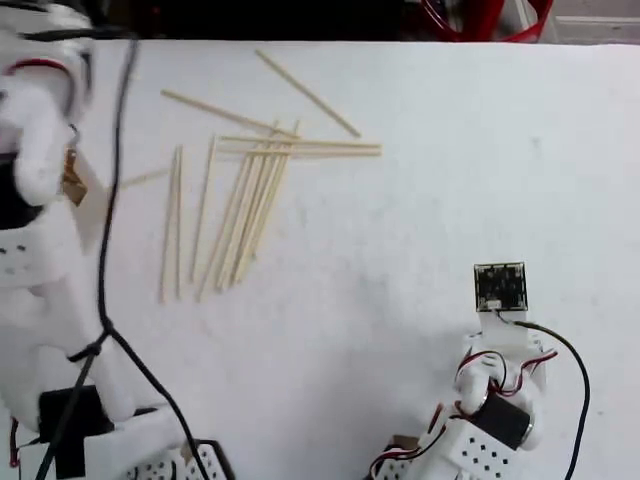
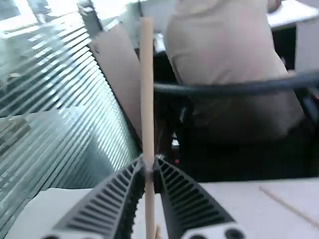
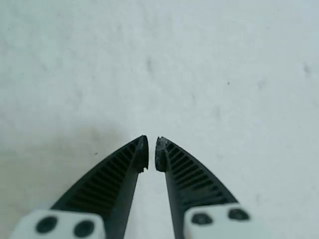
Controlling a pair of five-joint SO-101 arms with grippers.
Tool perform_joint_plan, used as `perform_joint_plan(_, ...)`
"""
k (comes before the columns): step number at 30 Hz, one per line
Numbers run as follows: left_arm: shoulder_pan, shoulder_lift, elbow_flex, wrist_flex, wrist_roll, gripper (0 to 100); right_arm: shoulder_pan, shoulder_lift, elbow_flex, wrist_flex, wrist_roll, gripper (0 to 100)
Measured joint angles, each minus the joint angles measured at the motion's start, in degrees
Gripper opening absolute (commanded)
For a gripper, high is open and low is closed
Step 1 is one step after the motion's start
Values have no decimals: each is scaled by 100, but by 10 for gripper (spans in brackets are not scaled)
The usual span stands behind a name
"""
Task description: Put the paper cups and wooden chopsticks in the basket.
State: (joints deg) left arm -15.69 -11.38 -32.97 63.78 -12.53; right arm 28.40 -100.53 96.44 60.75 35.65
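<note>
Several wooden chopsticks (image 1: 245, 195) lie scattered in a loose pile on the white table (image 1: 450, 160), toward its far left. In the left wrist view, my left gripper (image 2: 148, 167) is shut on one chopstick (image 2: 146, 89), which stands upright between the fingertips and well above the table. The left arm (image 1: 40, 230) stands along the table's left edge, beside the pile. My right gripper (image 3: 151, 149) hangs just over bare table with its fingertips nearly touching and nothing between them. The right arm (image 1: 498, 400) is at the near right, far from the pile.
A black cable (image 1: 108, 220) runs down along the left arm, close to the chopsticks. A red object (image 1: 480, 20) sits beyond the table's far edge. Bare white surface spreads across the middle and right.
</note>
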Motion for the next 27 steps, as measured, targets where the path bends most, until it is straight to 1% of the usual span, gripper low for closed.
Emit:
perform_joint_plan(4,-554,0,-44,-501,695,23,0,0,0,0,0,45)
perform_joint_plan(8,-1108,0,334,-1204,1204,23,0,0,0,0,0,45)
perform_joint_plan(12,-1327,0,897,-1793,1231,23,0,0,0,0,0,45)
perform_joint_plan(16,-1345,0,1530,-2154,1090,23,0,0,0,0,0,45)
perform_joint_plan(23,-1582,9,2479,-2699,1081,31,0,0,0,0,0,45)
perform_joint_plan(27,-1767,18,2822,-2866,1081,104,0,0,0,0,0,45)
